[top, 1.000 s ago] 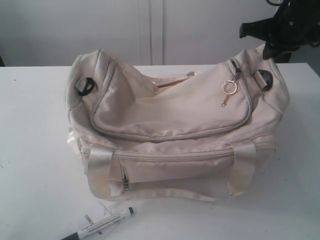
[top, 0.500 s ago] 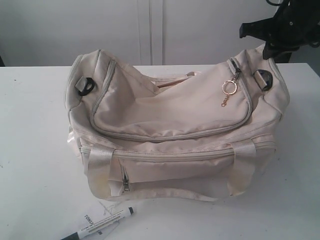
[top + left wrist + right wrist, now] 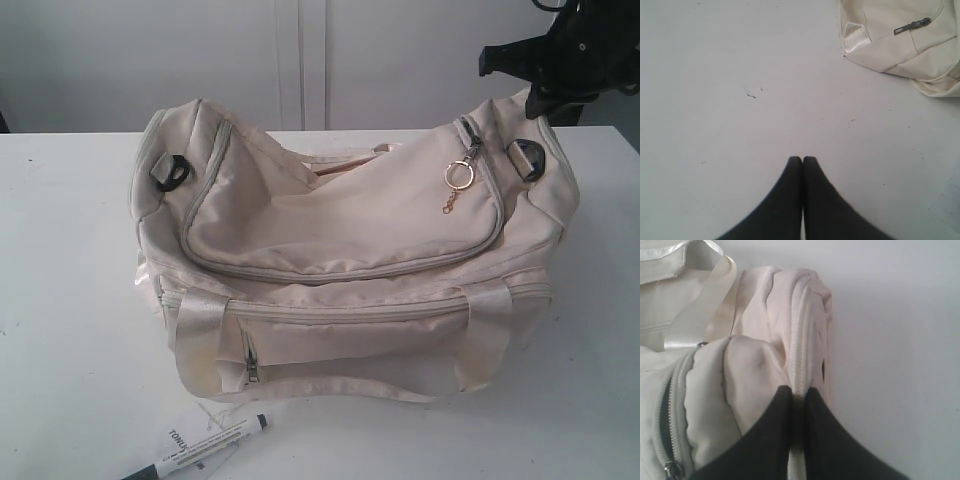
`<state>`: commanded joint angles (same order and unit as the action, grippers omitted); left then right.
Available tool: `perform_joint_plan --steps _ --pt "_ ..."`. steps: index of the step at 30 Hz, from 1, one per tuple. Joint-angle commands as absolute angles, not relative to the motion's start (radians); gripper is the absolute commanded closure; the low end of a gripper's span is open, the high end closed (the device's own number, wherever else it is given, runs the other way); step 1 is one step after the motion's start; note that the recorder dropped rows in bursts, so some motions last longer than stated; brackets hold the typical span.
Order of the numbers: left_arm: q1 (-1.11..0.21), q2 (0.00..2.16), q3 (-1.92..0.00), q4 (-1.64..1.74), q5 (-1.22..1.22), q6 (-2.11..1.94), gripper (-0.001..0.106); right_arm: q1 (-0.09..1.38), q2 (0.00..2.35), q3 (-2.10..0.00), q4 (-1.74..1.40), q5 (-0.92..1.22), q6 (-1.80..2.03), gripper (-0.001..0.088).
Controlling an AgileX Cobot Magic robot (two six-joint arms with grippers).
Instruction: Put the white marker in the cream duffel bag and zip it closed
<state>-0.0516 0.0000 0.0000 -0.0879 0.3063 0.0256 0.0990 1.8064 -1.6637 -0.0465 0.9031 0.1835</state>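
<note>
Nothing shifts vs. prior frame. R gripper (image 3: 797, 390) stays pinched on cream duffel bag (image 3: 340, 230) end seam; L gripper (image 3: 802, 159) closed, empty. On table (image 3: 60, 300), white marker (image 3: 205, 446) lies diagonal, front-left of bag; L arm prob. nearer.

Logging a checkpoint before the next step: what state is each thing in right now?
cream duffel bag: sitting on the table, top flap seems open along its far edge.
white marker: capped, lying on the table, outside the bag.
left gripper: jaws shut, empty.
right gripper: jaws shut on the bag's end fabric.
</note>
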Motion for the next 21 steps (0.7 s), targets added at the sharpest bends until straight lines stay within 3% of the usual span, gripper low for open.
perform_joint_plan --steps 12,21 --pt "-0.052 0.000 0.000 -0.088 0.293 0.026 0.105 0.099 1.806 -1.664 -0.046 0.903 0.183 0.0868" --pt "-0.052 0.000 0.000 -0.088 0.087 0.026 0.105 0.099 1.806 -1.664 -0.046 0.903 0.183 0.0868"
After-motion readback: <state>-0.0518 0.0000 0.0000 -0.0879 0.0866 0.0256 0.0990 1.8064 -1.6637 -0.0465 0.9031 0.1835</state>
